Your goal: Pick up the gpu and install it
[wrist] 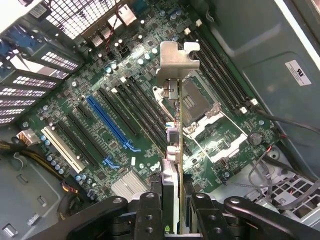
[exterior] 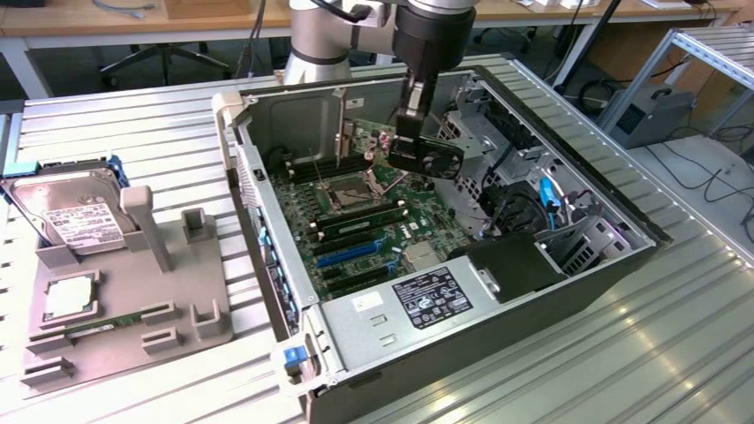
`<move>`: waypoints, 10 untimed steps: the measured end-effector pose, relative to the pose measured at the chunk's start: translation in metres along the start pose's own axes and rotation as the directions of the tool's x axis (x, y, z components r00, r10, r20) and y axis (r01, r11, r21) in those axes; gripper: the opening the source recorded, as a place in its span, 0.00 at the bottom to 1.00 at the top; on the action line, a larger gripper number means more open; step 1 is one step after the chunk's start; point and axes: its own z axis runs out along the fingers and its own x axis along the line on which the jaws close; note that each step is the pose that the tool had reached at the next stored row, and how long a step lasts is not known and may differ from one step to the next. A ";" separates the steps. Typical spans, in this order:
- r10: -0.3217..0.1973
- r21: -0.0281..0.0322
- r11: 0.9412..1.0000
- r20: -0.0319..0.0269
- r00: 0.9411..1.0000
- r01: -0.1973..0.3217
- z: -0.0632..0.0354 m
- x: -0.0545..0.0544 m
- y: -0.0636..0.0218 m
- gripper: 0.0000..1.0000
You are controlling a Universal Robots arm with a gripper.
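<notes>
The gpu (exterior: 426, 159), a thin dark card with a round fan, hangs upright inside the open computer case (exterior: 495, 336), above the green motherboard (exterior: 353, 234). My gripper (exterior: 411, 124) is shut on its upper edge. The wrist view looks down the card edge-on: the gpu (wrist: 176, 125) runs between my two black fingers (wrist: 150, 210), and its silvery bracket (wrist: 178, 62) is at the far end. My gripper (wrist: 173, 202) holds it over the motherboard (wrist: 90, 75), near the CPU socket (wrist: 200, 107) and apart from the blue slot (wrist: 112, 122).
Black expansion slots and memory slots (wrist: 220, 80) cover the board. A power supply (exterior: 430, 299) and cables (exterior: 531, 208) crowd the case's near end. At the exterior view's left, a grey fixture (exterior: 177, 291) holds a hard drive (exterior: 77, 221), a processor (exterior: 69, 296) and a memory stick (exterior: 112, 320).
</notes>
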 end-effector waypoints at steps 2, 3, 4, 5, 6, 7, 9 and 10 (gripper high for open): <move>-0.017 0.000 1.000 0.001 1.000 0.017 0.0000 0.000 0.0000 0.27; -0.023 -0.001 1.000 0.001 1.000 0.023 0.0000 0.000 0.0000 0.27; -0.035 -0.001 0.999 0.001 0.999 0.035 0.0001 0.000 0.0000 0.27; -0.041 -0.001 0.999 0.002 0.999 0.041 0.0001 0.000 0.0000 0.27; -0.047 -0.001 0.999 0.002 0.999 0.047 0.0001 0.000 0.0000 0.27; -0.056 -0.002 0.998 0.002 0.998 0.056 0.0001 0.000 0.0000 0.27; -0.068 -0.002 0.998 0.003 0.998 0.068 0.0002 0.000 0.0000 0.27; -0.073 -0.002 0.997 0.003 0.997 0.073 0.0002 0.000 0.0000 0.27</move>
